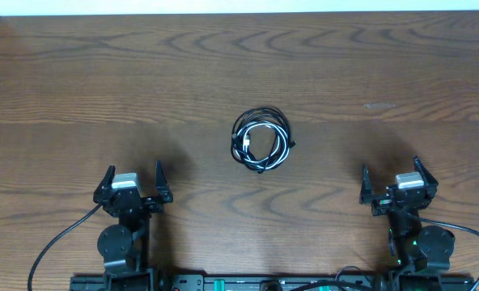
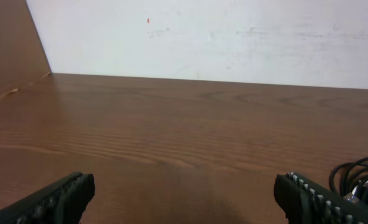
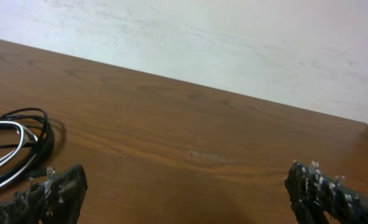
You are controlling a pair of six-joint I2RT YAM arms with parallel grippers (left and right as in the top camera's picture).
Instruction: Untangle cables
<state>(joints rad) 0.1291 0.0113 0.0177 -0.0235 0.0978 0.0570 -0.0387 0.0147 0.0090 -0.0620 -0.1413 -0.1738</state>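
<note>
The cables (image 1: 260,139) lie as one small coil of thin black cords with a white cord wound inside, at the middle of the wooden table. Part of that coil shows at the right edge of the left wrist view (image 2: 362,182) and at the left edge of the right wrist view (image 3: 15,150). My left gripper (image 1: 133,179) stands open near the front left, well short of the coil, with only bare wood between its fingers (image 2: 66,194). At the front right, my right gripper (image 1: 390,173) is open too, nothing between its fingers (image 3: 321,186).
The wooden table (image 1: 142,73) runs back to a white wall (image 2: 234,37). A brown panel (image 2: 10,50) rises along the table's left side. Both arm bases and their thick black wires (image 1: 53,246) sit along the front edge.
</note>
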